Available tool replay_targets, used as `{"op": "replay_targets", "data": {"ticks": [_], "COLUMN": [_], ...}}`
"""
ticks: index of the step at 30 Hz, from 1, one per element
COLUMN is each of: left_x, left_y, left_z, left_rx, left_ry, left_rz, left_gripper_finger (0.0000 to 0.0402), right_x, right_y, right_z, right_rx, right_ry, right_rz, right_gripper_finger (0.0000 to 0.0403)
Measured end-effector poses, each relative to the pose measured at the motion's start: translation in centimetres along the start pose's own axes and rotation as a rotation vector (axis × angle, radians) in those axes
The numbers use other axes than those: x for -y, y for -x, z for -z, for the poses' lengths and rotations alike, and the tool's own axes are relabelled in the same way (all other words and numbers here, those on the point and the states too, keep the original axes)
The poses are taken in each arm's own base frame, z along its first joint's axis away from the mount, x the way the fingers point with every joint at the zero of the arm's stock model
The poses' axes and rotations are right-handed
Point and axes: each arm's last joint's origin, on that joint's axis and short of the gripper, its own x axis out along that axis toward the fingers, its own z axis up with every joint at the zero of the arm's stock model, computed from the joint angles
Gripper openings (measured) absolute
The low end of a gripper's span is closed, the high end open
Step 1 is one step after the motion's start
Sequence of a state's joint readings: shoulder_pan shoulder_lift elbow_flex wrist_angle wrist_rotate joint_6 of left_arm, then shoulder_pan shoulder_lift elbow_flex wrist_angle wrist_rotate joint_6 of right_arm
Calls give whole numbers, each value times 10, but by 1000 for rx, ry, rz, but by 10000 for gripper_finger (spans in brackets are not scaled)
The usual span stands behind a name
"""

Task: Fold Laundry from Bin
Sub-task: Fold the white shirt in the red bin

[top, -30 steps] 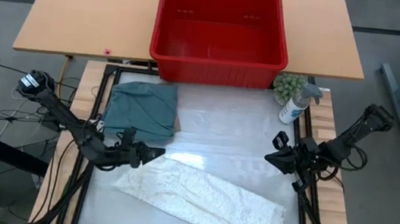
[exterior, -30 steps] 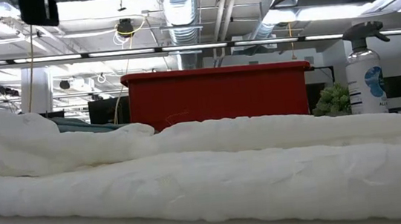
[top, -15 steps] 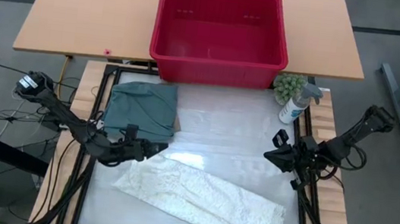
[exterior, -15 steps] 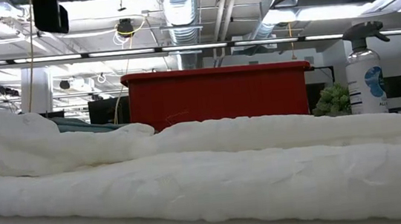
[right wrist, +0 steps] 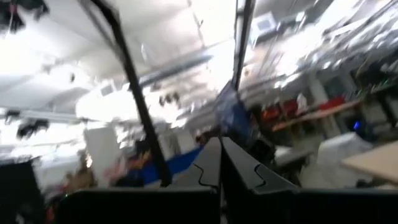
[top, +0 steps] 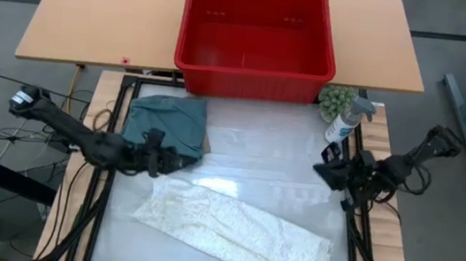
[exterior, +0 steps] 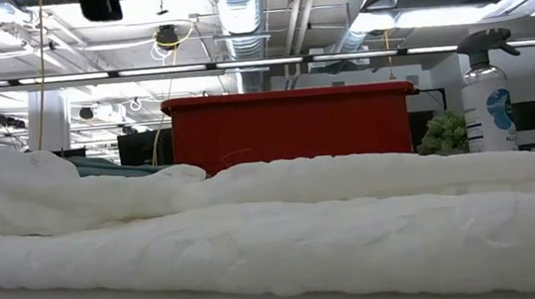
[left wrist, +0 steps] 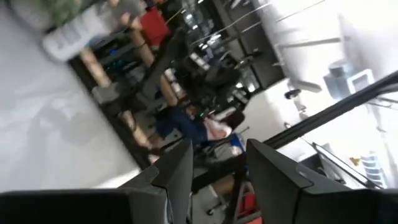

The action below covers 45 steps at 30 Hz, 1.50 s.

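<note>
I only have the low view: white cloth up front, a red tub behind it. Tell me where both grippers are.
Observer: The left gripper hovers over the folded dark teal-green garment, fingers apart and holding nothing.
Operator: Report the right one.
Observer: The right gripper sits shut at the table's right edge, beside the clear spray bottle.
Operator: Check inside the red tub.
Observer: From above, the bright red rectangular plastic bin holds no laundry.
Operator: Describe the white cloth.
Observer: The white lacy garment lies as a long diagonal strip across the table's near half.
</note>
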<state>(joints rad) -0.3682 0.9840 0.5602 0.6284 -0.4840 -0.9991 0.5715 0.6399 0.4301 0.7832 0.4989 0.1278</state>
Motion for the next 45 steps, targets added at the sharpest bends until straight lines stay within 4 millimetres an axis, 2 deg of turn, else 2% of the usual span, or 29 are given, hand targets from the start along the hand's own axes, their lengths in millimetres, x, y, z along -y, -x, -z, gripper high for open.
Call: {"op": "replay_targets", "data": {"ticks": [5, 12, 19, 23, 28, 31, 45], "left_x": [7, 9, 11, 15, 17, 17, 14], "left_y": [16, 47, 69, 80, 92, 94, 93], "left_z": [-32, -62, -83, -92, -99, -101, -104], "left_rx": [66, 137, 205, 217, 257, 285, 384], "left_ry": [-88, -170, -210, -239, -246, -244, -163], "left_rz": [21, -49, -48, 16, 36, 20, -53], "left_gripper_finger": [139, 139, 139, 139, 139, 139, 139], "right_x": [8, 16, 2, -6, -11, -11, -1], "right_y": [6, 20, 17, 8, -8, -10, 8], "right_z": [-20, -51, -115, -139, -148, -152, -163], "right_rx": [101, 204, 115, -12, -57, -50, -39], "right_ry": [4, 37, 162, 258, 452, 546, 631], "right_rz": [29, 72, -15, 17, 64, 98, 248], "right_gripper_finger": [31, 31, 31, 31, 31, 31, 31]}}
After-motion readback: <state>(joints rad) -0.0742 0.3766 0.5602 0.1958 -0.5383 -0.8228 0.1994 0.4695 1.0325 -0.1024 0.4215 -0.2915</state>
